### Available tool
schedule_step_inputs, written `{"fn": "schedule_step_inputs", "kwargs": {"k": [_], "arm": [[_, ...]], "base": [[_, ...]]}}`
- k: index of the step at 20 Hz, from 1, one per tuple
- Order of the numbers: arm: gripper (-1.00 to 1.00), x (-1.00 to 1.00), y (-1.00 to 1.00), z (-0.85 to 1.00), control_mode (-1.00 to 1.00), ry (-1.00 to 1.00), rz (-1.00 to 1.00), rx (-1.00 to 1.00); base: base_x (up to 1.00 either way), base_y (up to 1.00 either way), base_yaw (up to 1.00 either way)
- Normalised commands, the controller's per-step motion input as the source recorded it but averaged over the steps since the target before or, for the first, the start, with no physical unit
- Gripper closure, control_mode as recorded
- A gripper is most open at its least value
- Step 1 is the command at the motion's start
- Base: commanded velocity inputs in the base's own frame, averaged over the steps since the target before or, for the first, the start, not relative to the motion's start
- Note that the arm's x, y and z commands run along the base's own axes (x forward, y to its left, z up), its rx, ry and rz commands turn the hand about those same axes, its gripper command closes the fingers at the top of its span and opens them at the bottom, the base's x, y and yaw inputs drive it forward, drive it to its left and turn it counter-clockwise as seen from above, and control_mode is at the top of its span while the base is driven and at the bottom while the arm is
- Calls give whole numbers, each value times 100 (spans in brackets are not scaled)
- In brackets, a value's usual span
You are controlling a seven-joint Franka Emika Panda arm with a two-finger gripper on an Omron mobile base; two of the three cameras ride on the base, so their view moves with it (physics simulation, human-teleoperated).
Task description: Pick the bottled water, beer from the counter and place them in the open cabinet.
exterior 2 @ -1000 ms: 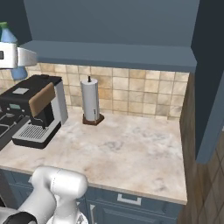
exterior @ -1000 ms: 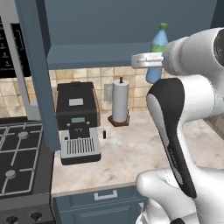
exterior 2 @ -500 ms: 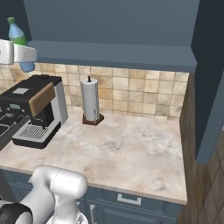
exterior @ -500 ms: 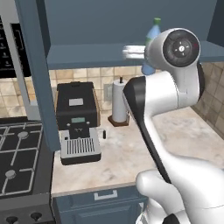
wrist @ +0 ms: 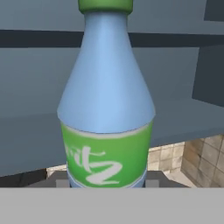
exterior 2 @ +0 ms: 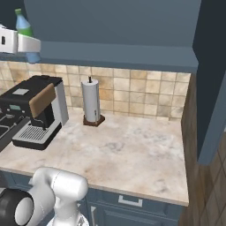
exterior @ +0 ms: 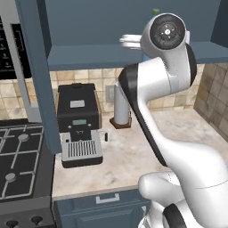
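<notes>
The bottled water (wrist: 107, 96) is light blue with a green cap and a green label. It stands upright, with my gripper (wrist: 106, 181) shut on its lower body. From the right base view the bottled water (exterior 2: 24, 27) is high at the left, held by the white gripper (exterior 2: 22, 44) just in front of the open cabinet's shelf (exterior 2: 114, 52). In the left base view my arm covers the bottle except its green cap (exterior: 156, 11). The open cabinet's shelf (exterior: 89, 57) and tall door (exterior: 36, 71) are to its left. The beer is out of view. The counter (exterior 2: 128, 145) lies below.
A black coffee machine (exterior: 79, 122) stands on the counter (exterior: 129, 151) beside a paper towel roll (exterior 2: 91, 102). A gas stove (exterior: 18, 160) lies at the far left. The tiled backsplash (exterior 2: 132, 95) meets a side wall (exterior 2: 207, 88) at the right.
The gripper has carried the bottled water up and toward the cabinet shelf. The arm's upper joints have swung left and now cover most of the bottle in the left base view.
</notes>
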Motion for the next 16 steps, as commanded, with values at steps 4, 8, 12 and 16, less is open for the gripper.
{"fn": "schedule_step_inputs", "kwargs": {"k": [4,8,12,16], "arm": [[100,51,-3,0,-100,0,0,0],[100,54,0,-10,-100,0,0,0],[100,61,0,-20,-100,-2,0,0],[100,64,0,-19,-100,-4,0,3]], "base": [[0,0,0],[0,0,0],[0,0,0],[0,0,0]]}}
